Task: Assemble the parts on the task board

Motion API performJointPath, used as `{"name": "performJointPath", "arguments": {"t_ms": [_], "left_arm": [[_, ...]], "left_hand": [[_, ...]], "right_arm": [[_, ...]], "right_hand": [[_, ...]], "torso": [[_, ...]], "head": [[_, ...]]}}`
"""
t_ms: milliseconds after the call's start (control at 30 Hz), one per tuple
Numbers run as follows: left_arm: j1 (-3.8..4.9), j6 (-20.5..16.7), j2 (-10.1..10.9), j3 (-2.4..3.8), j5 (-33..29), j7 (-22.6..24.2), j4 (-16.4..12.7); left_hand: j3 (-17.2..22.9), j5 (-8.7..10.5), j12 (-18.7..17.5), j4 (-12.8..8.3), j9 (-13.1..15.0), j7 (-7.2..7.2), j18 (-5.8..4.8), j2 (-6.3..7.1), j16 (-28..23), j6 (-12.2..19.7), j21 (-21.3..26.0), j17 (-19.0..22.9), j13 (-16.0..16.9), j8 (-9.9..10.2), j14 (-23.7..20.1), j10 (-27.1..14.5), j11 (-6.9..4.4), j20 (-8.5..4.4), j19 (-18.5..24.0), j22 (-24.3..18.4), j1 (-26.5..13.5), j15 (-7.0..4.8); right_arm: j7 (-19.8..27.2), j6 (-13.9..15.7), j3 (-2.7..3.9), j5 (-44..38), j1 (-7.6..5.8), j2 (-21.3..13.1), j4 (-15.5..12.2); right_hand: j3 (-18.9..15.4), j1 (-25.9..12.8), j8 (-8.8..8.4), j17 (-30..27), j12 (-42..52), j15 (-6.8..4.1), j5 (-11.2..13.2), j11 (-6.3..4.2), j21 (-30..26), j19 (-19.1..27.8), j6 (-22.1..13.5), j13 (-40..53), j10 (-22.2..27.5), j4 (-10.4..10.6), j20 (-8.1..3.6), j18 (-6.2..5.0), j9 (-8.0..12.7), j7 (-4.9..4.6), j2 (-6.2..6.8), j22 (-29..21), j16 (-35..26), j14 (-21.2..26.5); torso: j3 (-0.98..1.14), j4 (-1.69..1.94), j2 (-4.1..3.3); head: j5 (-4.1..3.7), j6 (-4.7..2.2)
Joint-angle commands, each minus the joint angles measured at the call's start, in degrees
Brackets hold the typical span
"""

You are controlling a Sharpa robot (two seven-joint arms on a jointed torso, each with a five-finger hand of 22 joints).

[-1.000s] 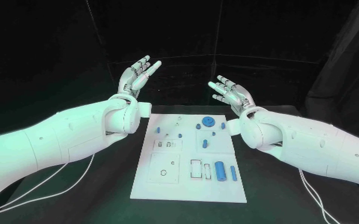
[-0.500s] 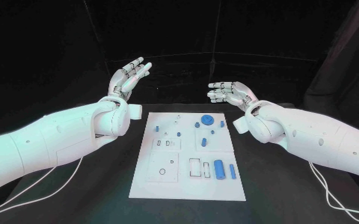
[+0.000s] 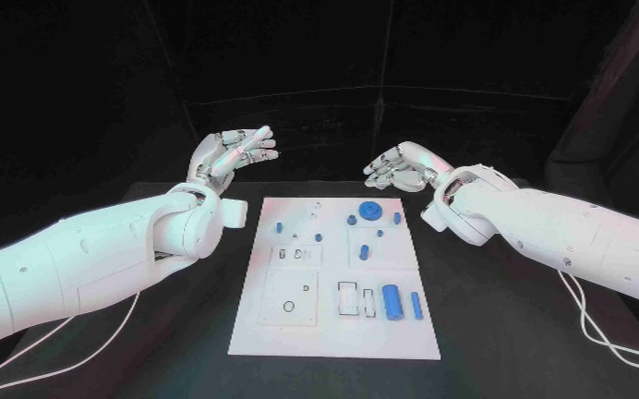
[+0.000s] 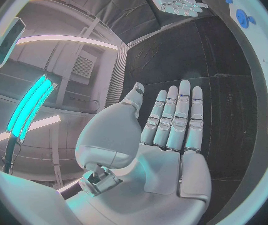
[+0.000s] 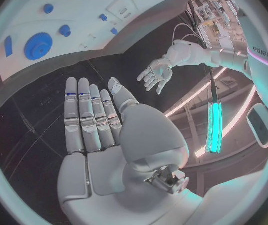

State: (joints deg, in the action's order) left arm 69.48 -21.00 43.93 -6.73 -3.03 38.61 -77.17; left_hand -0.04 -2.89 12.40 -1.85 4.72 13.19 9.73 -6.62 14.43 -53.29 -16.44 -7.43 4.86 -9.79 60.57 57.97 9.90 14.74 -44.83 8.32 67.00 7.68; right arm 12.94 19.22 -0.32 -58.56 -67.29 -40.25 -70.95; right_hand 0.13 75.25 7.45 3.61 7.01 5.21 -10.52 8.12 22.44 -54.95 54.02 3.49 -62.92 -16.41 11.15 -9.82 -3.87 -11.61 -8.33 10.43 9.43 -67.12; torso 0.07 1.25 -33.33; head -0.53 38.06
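While the task board (image 3: 336, 274) lies on the table with its blue parts (image 3: 391, 301) untouched, below and nearer than both sets of fingers, the left hand (image 3: 234, 155) and right hand (image 3: 400, 167) have dropped lower, fingers apart and empty, likely starting a first reach.

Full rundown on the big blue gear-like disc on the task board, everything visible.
The blue disc is the largest round part: flat, matte, plastic-looking, with a toothed edge and a raised hub in the right wrist view. It lies on the white task board at its far end, towards the right side, with smaller blue pieces close by. Neither robot hand touches it: the left and right hover beyond the board, holding nothing.
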Motion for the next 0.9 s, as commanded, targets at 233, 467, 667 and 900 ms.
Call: {"name": "performJointPath", "arguments": {"t_ms": [233, 467, 667, 900], "left_arm": [[-0.35, 6.3, 2.2, -0.06, 3.7, 1.2, -4.7], [-0.63, 7.6, 3.5, -0.07, 4.0, 0.9, -8.1], [-0.68, 8.6, 4.2, -0.07, 4.0, 0.8, -9.2], [-0.68, 9.0, 4.7, -0.06, 4.0, 0.5, -10.0]], "left_hand": [[0.4, 0.04, -1.8, -1.1, -0.8, -0.34, 0.94, -0.84, 0.1, -1.1, -0.5, -0.8, -0.8, 1.2, 3.6, 1.4, -0.41, -1.06, -3.2, -0.4, 1.3, -0.94], [0.5, 0.05, -2.8, -1.5, -1.0, -0.17, 0.87, -1.12, -1.1, -1.1, 0.1, -0.8, -1.0, 1.9, 3.4, 1.4, -0.23, -1.0, -3.5, -1.0, 1.1, -0.75], [0.4, 0.05, -3.0, -1.5, -1.0, -0.06, 0.86, -1.13, -1.5, -1.0, 0.3, -0.8, -1.1, 2.2, 3.4, 1.3, -0.13, -0.95, -3.6, -1.1, 1.0, -0.67], [0.3, 0.06, -3.3, -1.6, -1.0, 0.08, 0.85, -1.05, -1.7, -0.9, 0.4, -0.9, -1.1, 2.4, 3.4, 1.1, -0.02, -0.91, -3.6, -1.3, 0.8, -0.61]], "right_arm": [[-10.2, -4.6, 0.08, -28.4, -0.7, 1.7, 0.1], [-13.0, -7.5, 0.12, -36.4, -0.92, 2.6, -0.3], [-13.6, -8.5, 0.13, -38.4, -1.11, 2.9, -0.6], [-14.2, -9.6, 0.13, -39.4, -1.38, 3.3, -0.5]], "right_hand": [[3.5, 1.4, -2.86, 5.1, -3.5, -4.73, -0.2, -2.66, 16.0, -6.7, 4.4, 0.1, -6.0, -0.1, -5.09, -0.46, 0.2, 1.87, 3.35, 9.1, 6.2, -18.2], [5.2, 0.5, -3.8, 9.9, -3.4, -5.04, 0.8, -2.67, 21.6, -6.0, 3.1, 0.2, -4.2, 0.0, -5.27, -0.58, 0.1, 2.07, 4.47, 12.7, 11.3, -19.2], [6.2, 0.2, -3.79, 11.9, -3.4, -4.98, 1.2, -2.5, 23.5, -5.1, 2.5, 0.2, -3.0, 0.0, -5.13, -0.61, 0.1, 2.09, 4.91, 14.0, 12.9, -18.8], [7.4, -0.6, -3.75, 15.4, -3.3, -4.98, 1.5, -2.48, 26.5, -4.5, 2.2, 0.2, -2.1, 0.1, -5.03, -0.69, 0.1, 2.09, 5.33, 15.9, 16.7, -18.7]], "torso": [[-0.51, 1.48, -2.29], [-0.94, 2.03, -3.91], [-1.01, 2.15, -4.86], [-1.04, 2.12, -5.77]], "head": [[-0.91, -0.37], [-1.75, -0.71], [-1.66, -1.14], [-1.88, -1.17]]}}
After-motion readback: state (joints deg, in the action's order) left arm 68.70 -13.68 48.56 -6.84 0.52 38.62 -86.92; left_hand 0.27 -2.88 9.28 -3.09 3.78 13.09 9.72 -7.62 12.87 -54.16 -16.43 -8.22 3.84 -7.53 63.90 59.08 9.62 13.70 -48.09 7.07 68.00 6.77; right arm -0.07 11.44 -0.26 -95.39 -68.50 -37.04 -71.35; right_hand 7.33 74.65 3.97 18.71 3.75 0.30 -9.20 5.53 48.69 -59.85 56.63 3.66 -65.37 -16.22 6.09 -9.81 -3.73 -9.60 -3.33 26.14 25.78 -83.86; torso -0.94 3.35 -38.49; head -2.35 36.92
